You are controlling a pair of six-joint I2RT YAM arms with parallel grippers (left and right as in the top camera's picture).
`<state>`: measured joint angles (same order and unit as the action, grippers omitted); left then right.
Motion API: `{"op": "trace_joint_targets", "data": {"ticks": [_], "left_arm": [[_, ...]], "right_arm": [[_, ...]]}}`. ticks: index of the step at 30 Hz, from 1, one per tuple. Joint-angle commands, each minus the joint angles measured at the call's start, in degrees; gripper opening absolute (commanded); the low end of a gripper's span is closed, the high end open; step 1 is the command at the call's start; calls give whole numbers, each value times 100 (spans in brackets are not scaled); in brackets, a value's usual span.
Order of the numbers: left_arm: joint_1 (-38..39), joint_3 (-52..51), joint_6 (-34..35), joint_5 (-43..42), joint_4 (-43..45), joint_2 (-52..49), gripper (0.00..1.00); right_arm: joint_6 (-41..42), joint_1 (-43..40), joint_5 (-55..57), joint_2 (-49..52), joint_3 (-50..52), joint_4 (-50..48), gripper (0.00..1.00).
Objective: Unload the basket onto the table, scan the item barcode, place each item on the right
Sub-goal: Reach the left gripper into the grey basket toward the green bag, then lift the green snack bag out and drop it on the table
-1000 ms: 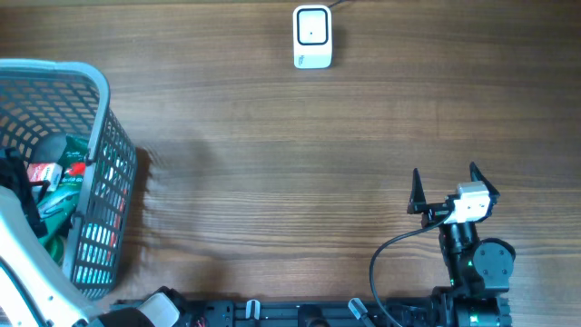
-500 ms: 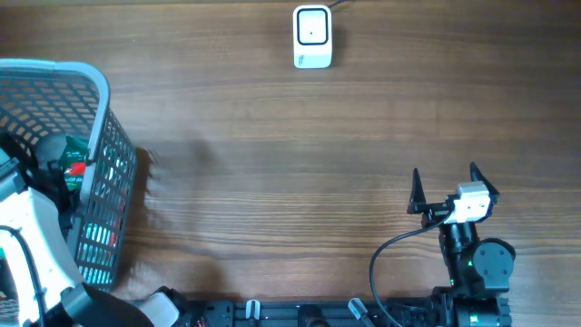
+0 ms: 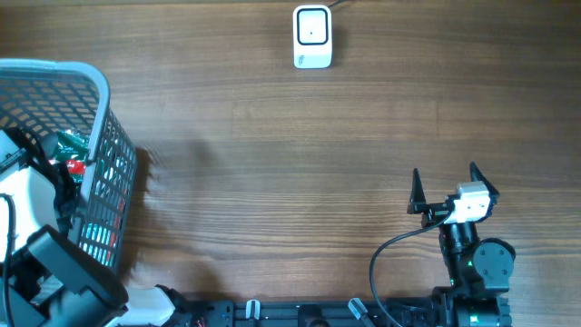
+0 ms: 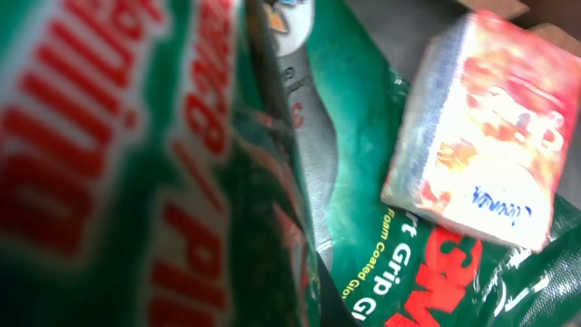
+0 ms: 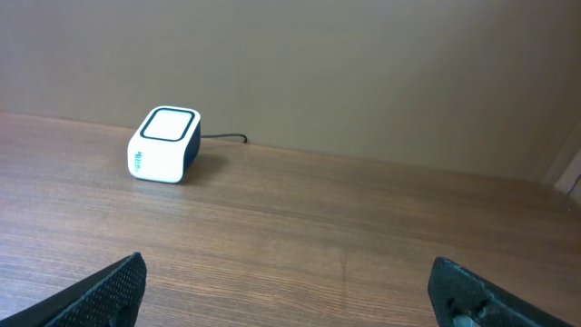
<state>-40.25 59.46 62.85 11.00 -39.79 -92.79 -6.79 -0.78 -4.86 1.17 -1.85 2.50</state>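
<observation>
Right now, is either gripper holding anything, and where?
Right gripper: open, empty. Left gripper: in the basket against the green packet; a hold cannot be told.

surface: wooden table [image 3: 290,182]; on it: white scanner [image 3: 312,36], far edge; grey mesh basket [image 3: 113,168], left edge

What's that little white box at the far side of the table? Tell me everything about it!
It is a barcode scanner: a small, rounded box that looks like smooth white plastic, with a square window on top and a darker side. Tiny green marks show on its front. A thin dark cable leaves its back. It sits flat on the wooden table near the far edge, and nothing else touches it.
</observation>
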Motion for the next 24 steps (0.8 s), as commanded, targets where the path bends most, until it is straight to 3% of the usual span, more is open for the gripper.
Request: {"op": "trace_joint_targets", "data": {"ticks": [1, 10, 16, 18, 20, 22, 24], "left_arm": [[-26, 267, -737, 35, -160, 660, 4], [-26, 487, -769, -439, -815, 3928, 4], [-26, 487, -1021, -946, -426, 5748, 4], [-26, 487, -1023, -1775, -61, 6065, 4], [-24, 483, -1027, -3209, 157, 6089, 4], [55, 476, -1633, -4592, 151, 5947, 4], [195, 435, -2337, -5071, -212, 5790, 4]], "right_arm": [[-70, 44, 44, -37, 37, -20, 100], [-70, 44, 44, -37, 37, -20, 100], [-70, 44, 44, -37, 37, -22, 100], [-70, 44, 44, -37, 37, -20, 100], [-72, 44, 44, -37, 37, -22, 100], [-72, 44, 44, -37, 37, -20, 100], [-72, 44, 44, -37, 37, -22, 99]]}}
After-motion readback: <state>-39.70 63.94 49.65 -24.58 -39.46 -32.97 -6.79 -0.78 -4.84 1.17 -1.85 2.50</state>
